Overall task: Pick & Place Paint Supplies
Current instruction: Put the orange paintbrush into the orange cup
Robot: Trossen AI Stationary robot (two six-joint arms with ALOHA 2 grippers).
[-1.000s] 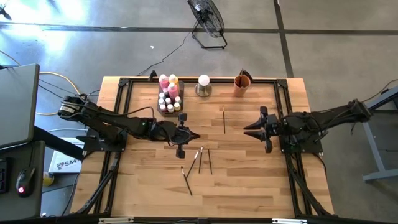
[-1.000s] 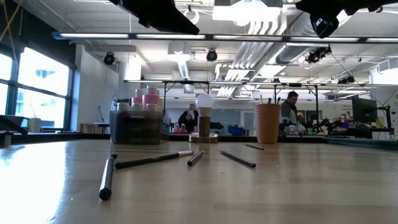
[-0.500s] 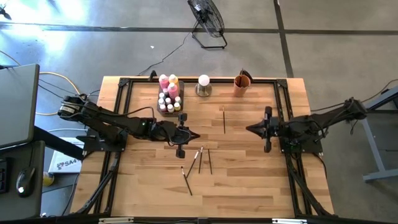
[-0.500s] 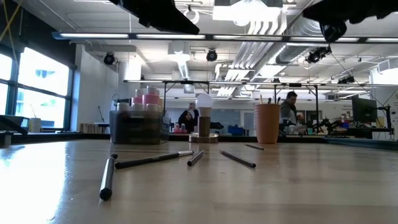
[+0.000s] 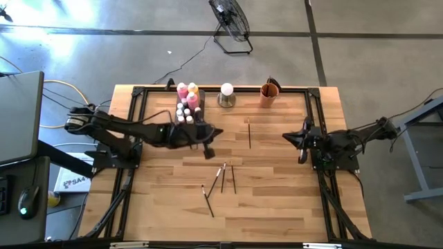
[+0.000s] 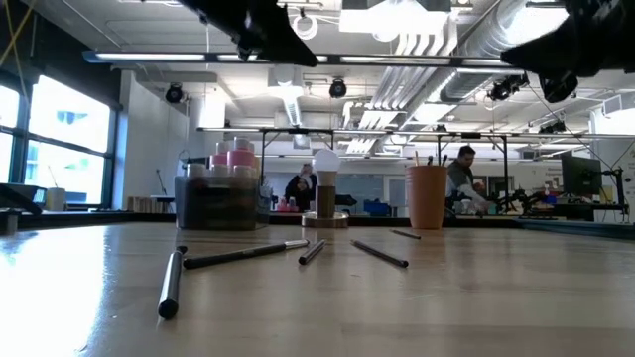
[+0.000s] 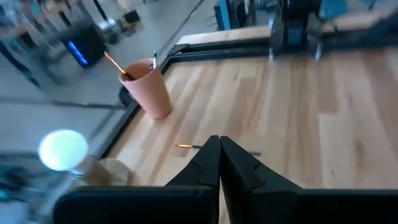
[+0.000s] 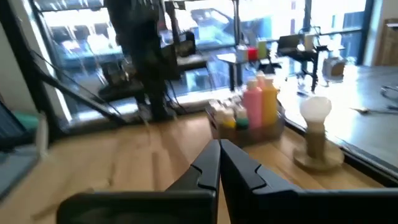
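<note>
High view shows the left gripper [image 5: 214, 131] closed on nothing, hanging over the worktop [image 5: 277, 200] just beside the grey tray [image 5: 198, 104] of paint bottles [image 5: 187, 90]. The right gripper [image 5: 286, 137] is also closed and empty, near the worktop's right side. One paintbrush [image 5: 249, 133] lies between the two grippers, apart from both. Four more paintbrushes [image 5: 223, 177] lie loose nearer the front edge, well clear of either gripper. An orange cup [image 5: 268, 95] stands at the back edge.
</note>
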